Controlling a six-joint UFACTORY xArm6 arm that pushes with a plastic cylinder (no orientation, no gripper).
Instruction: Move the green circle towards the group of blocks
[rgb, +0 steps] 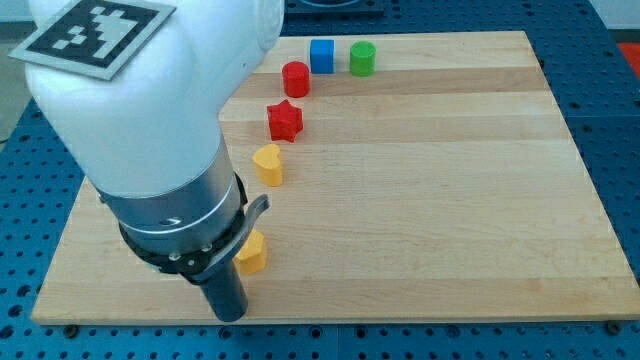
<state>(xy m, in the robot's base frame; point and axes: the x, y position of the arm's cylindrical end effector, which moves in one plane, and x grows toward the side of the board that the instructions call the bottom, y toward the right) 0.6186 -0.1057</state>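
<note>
The green circle (362, 59) stands near the view's top edge of the wooden board (450, 200), just right of the blue cube (321, 55). A red circle (295, 78) sits left and below the cube, a red star (285, 120) below that, then a yellow heart (268, 164). A second yellow block (252, 252) lies lower, partly hidden by the arm. My tip (231, 315) touches down near the board's bottom edge, just below-left of that yellow block, far from the green circle.
The big white arm body with a black-and-white marker tag (95, 30) covers the board's upper left. Blue perforated table (615, 60) surrounds the board.
</note>
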